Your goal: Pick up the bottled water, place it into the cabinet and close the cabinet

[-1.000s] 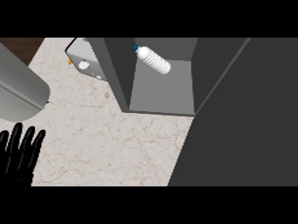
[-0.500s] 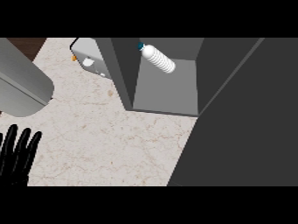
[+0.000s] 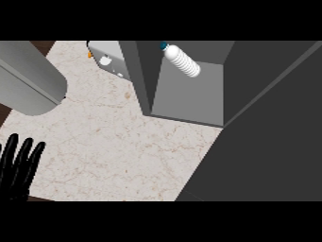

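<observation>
The water bottle (image 3: 182, 62) lies inside the open cabinet (image 3: 188, 97), tilted, its blue cap toward the upper left and its white ribbed body slanting down to the right against the grey back wall of the compartment. It is far up and to the right of the left hand (image 3: 8, 168), well apart from it, with a wide stretch of counter (image 3: 122, 146) between the two. That hand shows at the lower left edge of the head view, its black fingers (image 3: 25, 153) straight and spread, pointing upward, grasping nothing and touching nothing but the air above the counter's pale marbled top. The right hand does not show. The cabinet holds only the bottle in the part that can be seen; its grey floor below the bottle is bare, and a dark side wall stands on the hand's side of the compartment. The cabinet door (image 3: 275, 137), a large dark grey slab, stands swung out and fills the right side of the view, farthest from the hand. Above the hand and nearer to it, a grey rounded cylinder (image 3: 24, 78) slants across the upper left. Between that cylinder and the cabinet, a small light grey box-like object (image 3: 109, 56) with a bit of orange at its edge sits on the counter; what it is cannot be told.
</observation>
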Robot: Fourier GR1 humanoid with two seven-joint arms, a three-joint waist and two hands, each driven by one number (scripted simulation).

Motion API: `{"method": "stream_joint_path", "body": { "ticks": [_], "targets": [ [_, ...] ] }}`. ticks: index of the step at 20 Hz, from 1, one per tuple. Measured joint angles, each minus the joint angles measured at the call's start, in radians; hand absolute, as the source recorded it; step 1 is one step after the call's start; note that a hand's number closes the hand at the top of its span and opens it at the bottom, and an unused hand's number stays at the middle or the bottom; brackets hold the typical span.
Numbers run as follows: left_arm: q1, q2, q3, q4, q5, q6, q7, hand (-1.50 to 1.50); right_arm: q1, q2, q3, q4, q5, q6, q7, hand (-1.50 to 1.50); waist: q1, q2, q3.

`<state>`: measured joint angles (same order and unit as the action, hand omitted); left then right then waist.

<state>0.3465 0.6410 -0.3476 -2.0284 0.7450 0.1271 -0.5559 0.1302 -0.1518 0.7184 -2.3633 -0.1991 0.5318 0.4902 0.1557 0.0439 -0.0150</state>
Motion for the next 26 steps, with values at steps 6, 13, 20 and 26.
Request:
{"method": "stream_joint_path", "body": {
  "ticks": [6,13,20,26],
  "targets": [
    [0.0,0.013,0.018,0.004,0.01,-0.022,-0.002,-1.5,0.024,0.008,-0.006,0.043,-0.165,-0.015,0.031,1.5,0.004,-0.001,0.0],
    [0.026,0.017,0.042,0.017,0.023,-0.028,-0.011,-1.5,0.067,0.027,-0.084,0.053,-0.182,-0.114,-0.02,1.5,-0.037,-0.012,0.0],
    [0.034,0.02,0.05,0.016,0.034,-0.043,-0.013,-1.5,-0.008,0.059,-0.284,0.155,-0.206,-0.255,-0.07,1.5,-0.034,-0.004,0.005],
    [0.03,0.027,0.048,0.019,0.038,-0.067,-0.008,-1.5,-0.258,0.13,-0.356,0.387,-0.188,-0.503,-0.085,1.5,-0.012,-0.006,0.008]
  ]
}}
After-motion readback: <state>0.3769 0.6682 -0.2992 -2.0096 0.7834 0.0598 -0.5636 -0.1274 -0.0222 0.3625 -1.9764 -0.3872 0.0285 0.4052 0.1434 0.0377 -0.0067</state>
